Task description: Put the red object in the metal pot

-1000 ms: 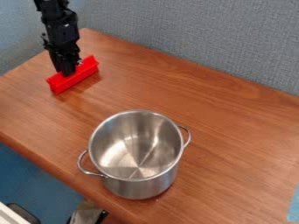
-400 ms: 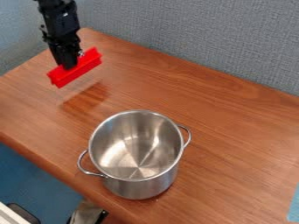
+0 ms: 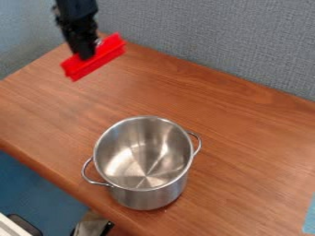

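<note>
Hand (image 3: pixel 85 51) w/ plain red object (image 3: pixel 96 56) above table (image 3: pixel 234 120), unlabeled metal pot (image 3: pixel 144 163) apart.

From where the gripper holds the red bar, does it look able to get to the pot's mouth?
Probably yes. The gripper is shut on the red bar, held clear above the table. The metal pot stands open, lidless and empty, and nothing stands between them.

Robot arm: black, blocky wrist segment tapering into a black gripper (image 3: pixel 85 53) with narrow dark fingers; surface markings too small to discern.
</note>
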Robot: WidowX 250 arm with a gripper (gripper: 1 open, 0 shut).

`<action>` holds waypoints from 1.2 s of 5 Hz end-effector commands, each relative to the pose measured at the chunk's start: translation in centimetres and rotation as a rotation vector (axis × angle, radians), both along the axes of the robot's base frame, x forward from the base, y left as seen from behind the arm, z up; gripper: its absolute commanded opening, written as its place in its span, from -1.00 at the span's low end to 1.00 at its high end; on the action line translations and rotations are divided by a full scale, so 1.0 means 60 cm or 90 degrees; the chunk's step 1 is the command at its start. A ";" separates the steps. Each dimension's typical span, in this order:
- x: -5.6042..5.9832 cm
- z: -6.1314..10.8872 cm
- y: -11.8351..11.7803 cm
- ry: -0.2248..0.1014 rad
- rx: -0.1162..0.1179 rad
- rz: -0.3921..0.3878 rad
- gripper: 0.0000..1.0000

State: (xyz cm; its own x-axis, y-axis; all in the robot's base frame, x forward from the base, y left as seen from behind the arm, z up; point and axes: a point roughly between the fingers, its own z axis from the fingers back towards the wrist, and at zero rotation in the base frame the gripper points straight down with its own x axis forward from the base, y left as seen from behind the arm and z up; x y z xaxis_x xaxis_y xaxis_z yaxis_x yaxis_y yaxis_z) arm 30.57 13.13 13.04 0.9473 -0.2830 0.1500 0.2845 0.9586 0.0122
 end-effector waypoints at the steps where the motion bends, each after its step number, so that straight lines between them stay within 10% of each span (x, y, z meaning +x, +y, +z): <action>1: -0.018 0.048 -0.064 -0.038 0.002 -0.043 -1.00; 4: -0.054 -0.004 -0.219 0.009 -0.005 -0.149 -1.00; 6: -0.062 -0.036 -0.214 0.041 -0.010 -0.120 -1.00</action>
